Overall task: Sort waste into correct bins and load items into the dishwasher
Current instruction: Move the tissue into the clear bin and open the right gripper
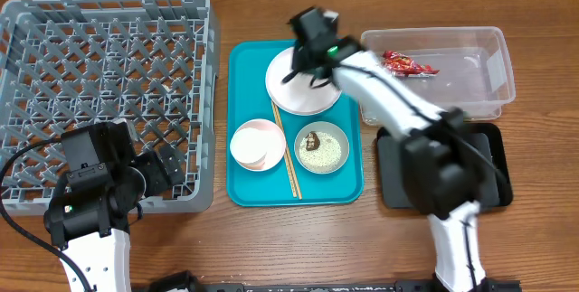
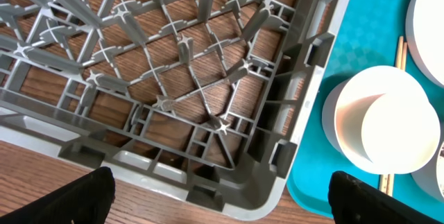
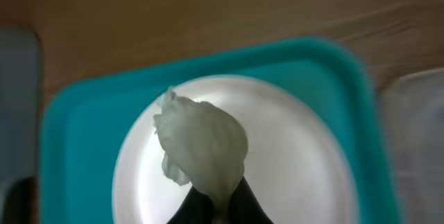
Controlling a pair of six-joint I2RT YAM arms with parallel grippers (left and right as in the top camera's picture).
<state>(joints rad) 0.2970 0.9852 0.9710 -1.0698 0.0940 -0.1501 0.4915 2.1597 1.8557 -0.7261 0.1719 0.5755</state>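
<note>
only the right wrist view, blurred as it is, shows what the right gripper [image 3: 217, 200] has: its dark fingers [image 3: 243, 203] are pinched together on the lower end of a pale crumpled wad [image 3: 201, 141], held over the white plate [image 3: 291, 175]; whether the wad touches the plate i cannot tell

from overhead the arm's own body covers the wad and part of the plate, which sits at the far end of the teal tray [image 1: 246, 75] in the middle of the worktop

the overhead alone shows the clear tub [image 1: 470, 84] at the far right corner with the red wrapper [image 1: 409, 64] in it, the black tray [image 1: 488, 174] by the right edge, half hidden under the arm, and the grey-green bowl [image 1: 339, 138] holding rice [image 1: 327, 154] and a brown lump [image 1: 310, 140] beside the chopsticks [image 1: 286, 152]

the left wrist view shows the left gripper [image 2: 222, 196] spread wide and empty, only its dark fingertips [image 2: 94, 196] in frame, above the near corner of the grey rack [image 2: 173, 78], which fills the far left corner of the worktop; just beside it the white cup [image 2: 399, 137] sits inside the pink bowl [image 2: 334, 113] on the tray
</note>
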